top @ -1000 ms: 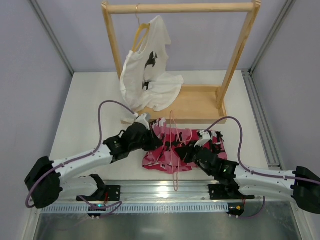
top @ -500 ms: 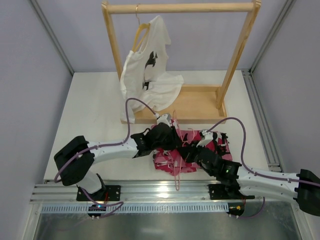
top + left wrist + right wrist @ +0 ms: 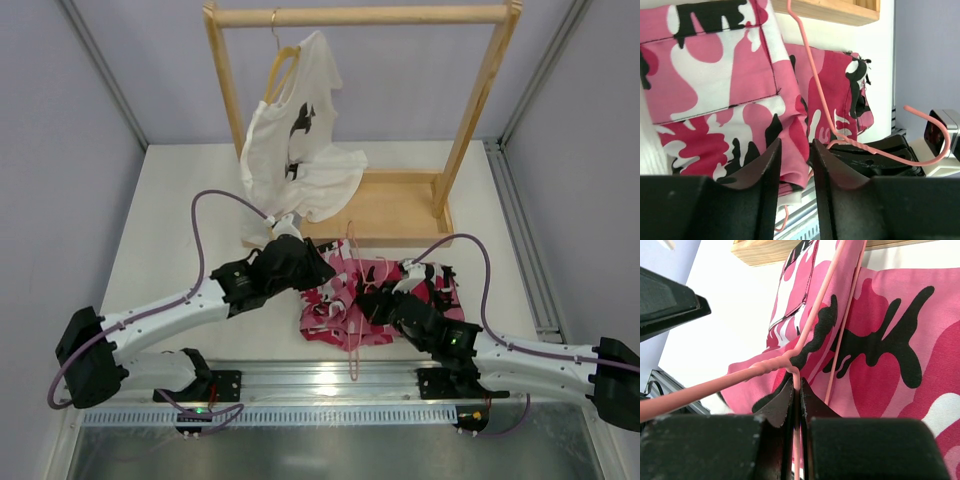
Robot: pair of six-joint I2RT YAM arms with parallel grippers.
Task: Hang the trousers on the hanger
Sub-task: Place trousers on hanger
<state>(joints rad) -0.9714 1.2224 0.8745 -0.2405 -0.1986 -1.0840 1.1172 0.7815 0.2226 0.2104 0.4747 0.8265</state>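
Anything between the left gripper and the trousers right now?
Yes, the hanger's wire. The left gripper faces the trousers, its jaws slightly apart and empty, with cloth just ahead. The hanger lies across the trousers further right, clamped by the right gripper, and is partly in the left gripper's line.

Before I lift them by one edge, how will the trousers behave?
Probably floppy: the trousers lie folded and creased on the table, so the rest would likely sag and drag. Likely light, being thin cloth. The hanger, thin wire lying across them and clamped in the right pincer, may snag the fabric.
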